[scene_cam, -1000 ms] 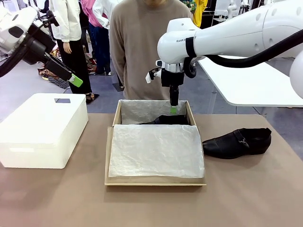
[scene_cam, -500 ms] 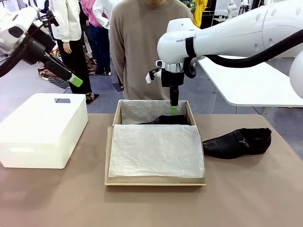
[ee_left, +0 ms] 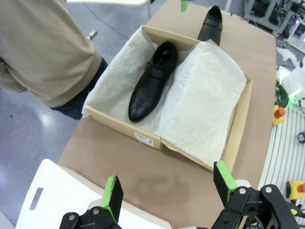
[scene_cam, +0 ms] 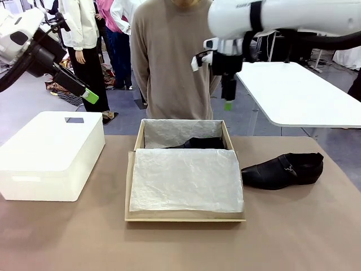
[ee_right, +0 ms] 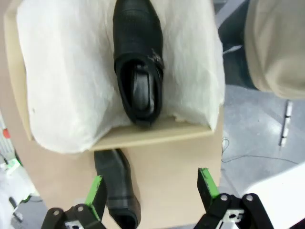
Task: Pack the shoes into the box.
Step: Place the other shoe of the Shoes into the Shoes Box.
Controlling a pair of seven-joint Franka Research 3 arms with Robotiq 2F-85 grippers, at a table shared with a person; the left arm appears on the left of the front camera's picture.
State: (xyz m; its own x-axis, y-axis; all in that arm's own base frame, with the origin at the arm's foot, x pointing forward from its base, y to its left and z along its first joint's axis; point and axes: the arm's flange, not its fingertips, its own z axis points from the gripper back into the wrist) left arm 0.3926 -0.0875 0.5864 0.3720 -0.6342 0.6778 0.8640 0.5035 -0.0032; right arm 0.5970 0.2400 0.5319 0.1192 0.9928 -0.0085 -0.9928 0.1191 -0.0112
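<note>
Robot lab: white arms (scene_cam: pixel 293 14), emergency-stop buttons (ee_left: pixel 279 112).

Right arm (scene_cam: pixel 299 16) comes in from right, high up, reaches across middle; wrist (scene_cam: pixel 225 56) bent down; right gripper (scene_cam: pixel 228 105) hangs in air, points straight down; its green pads (ee_right: pixel 206 182) stand wide apart, hold nothing; left arm (scene_cam: pixel 20 34) up high at left side, slanted; left gripper (scene_cam: pixel 89 96) points down and toward middle, in air; its fingers (ee_left: pixel 112 191) spread wide too, hold nothing.

I see glossy black leather shoe (scene_cam: pixel 198 143) in brown cardboard shoebox (scene_cam: pixel 186 217), mate (scene_cam: pixel 282 170) just beside; right gripper (scene_cam: pixel 228 105) above, seemingly empty.
</note>
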